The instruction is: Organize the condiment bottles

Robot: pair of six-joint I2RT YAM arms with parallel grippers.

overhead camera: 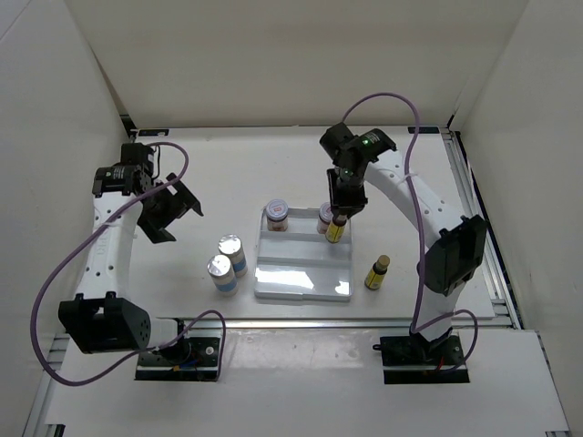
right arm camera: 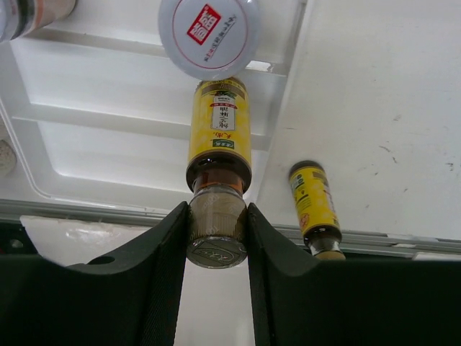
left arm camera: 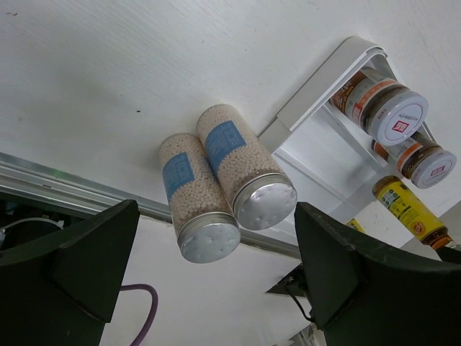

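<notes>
My right gripper is shut on the dark cap of a slim yellow bottle. The bottle is upright over the back right part of the white tray, next to a white-lidded jar. I cannot tell whether its base touches the tray. A second jar stands at the tray's back left. Another yellow bottle stands on the table right of the tray. Two silver-topped cylinders stand left of the tray. My left gripper hangs open, apart from them.
The ridged tray has front compartments with nothing in them. A metal rail runs along the table's near edge. White walls enclose the table at the back and both sides. Purple cables loop off both arms.
</notes>
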